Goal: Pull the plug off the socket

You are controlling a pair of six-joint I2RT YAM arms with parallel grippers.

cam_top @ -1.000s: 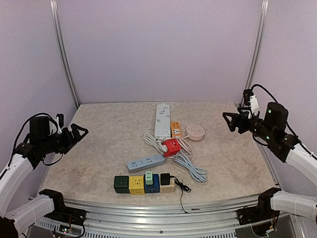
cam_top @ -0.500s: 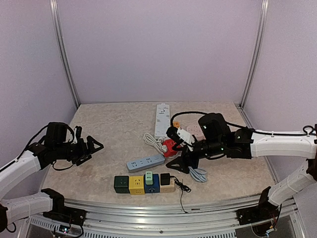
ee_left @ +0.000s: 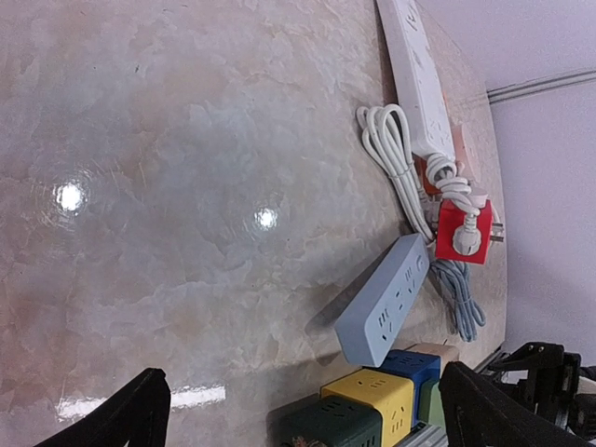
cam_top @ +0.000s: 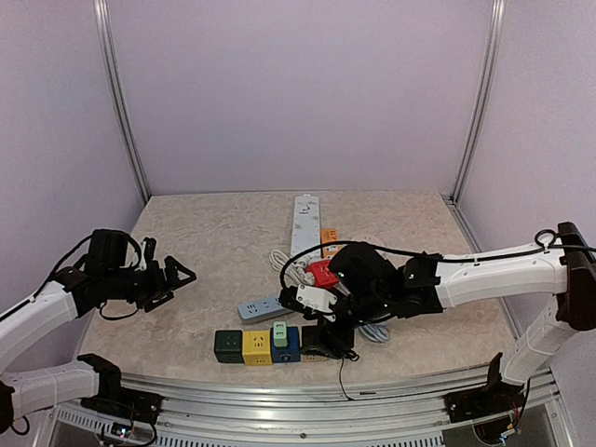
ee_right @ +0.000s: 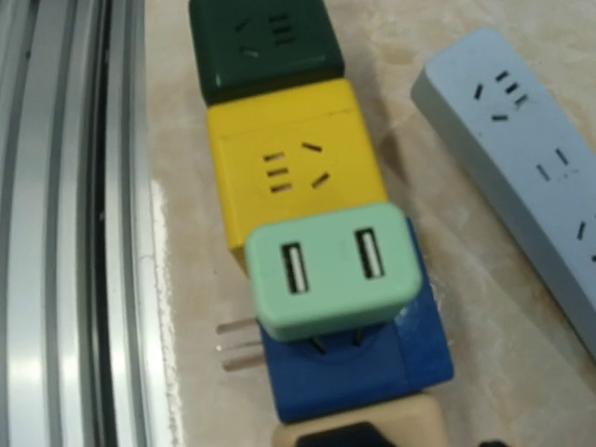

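Observation:
A row of cube sockets lies at the table's front: dark green (cam_top: 228, 345), yellow (cam_top: 257, 346), blue (cam_top: 289, 346) and beige (ee_right: 372, 430). A mint green USB charger plug (ee_right: 331, 270) sits in the blue cube's (ee_right: 372, 363) top; it also shows in the top view (cam_top: 279, 332). A black plug sits in the beige cube, mostly hidden under my right gripper (cam_top: 326, 340), which hovers over that end and looks open. Its fingers do not show in the right wrist view. My left gripper (cam_top: 175, 277) is open and empty at the left, well away from the sockets.
A light blue power strip (cam_top: 273, 304) lies just behind the cubes. A red cube socket (cam_top: 323, 274) with coiled white and grey cables, a white strip (cam_top: 305, 223) and an orange strip (cam_top: 330, 240) lie farther back. The metal front rail (ee_right: 74, 233) runs beside the cubes.
My right arm has swung from the far right across the table down to the cube row at the front. My left gripper has moved a little toward the middle.

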